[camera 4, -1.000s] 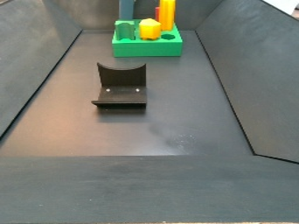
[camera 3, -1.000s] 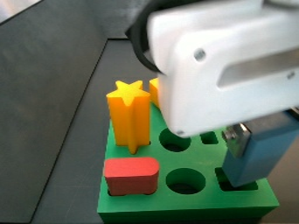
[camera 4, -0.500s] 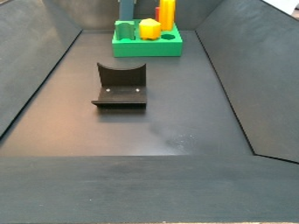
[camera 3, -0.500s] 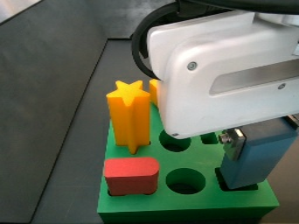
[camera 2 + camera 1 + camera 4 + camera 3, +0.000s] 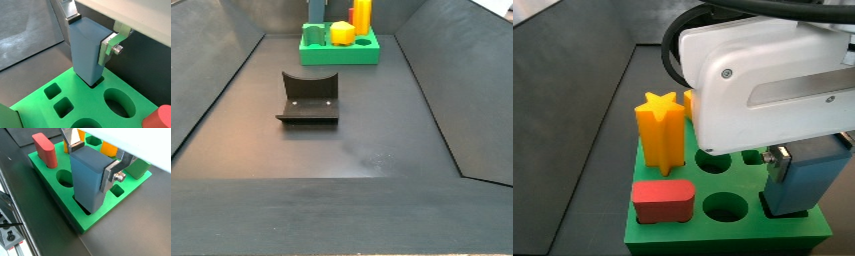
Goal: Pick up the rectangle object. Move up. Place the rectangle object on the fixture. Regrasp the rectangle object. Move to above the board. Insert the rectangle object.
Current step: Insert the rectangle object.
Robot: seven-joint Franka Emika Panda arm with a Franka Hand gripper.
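Rectangle object (image 5: 89, 180), a plain blue-grey block, is held slightly tilted with its lower end just above a slot at the corner of the board (image 5: 100, 217); both wrist views show it not yet in the green slab (image 5: 100, 107). The gripper (image 5: 93, 155) is closed on the block's upper part, a silver finger plate (image 5: 112, 172) pressed against one side face (its screw head shows clearly) and the other finger (image 5: 72, 144) at the opposite face. In a side view the block (image 5: 804, 180) hangs below the large white gripper housing (image 5: 767, 75) at the near right corner of the board (image 5: 727, 235).

Other pieces sit in the board: a red rounded block (image 5: 661, 200), a yellow-orange star post (image 5: 660, 130), and open round holes (image 5: 724, 208) beside them. In a side view the fixture (image 5: 309, 98) stands alone on the dark floor, well apart from the board (image 5: 339, 50) at the far end. No writing or labels can be read on anything.
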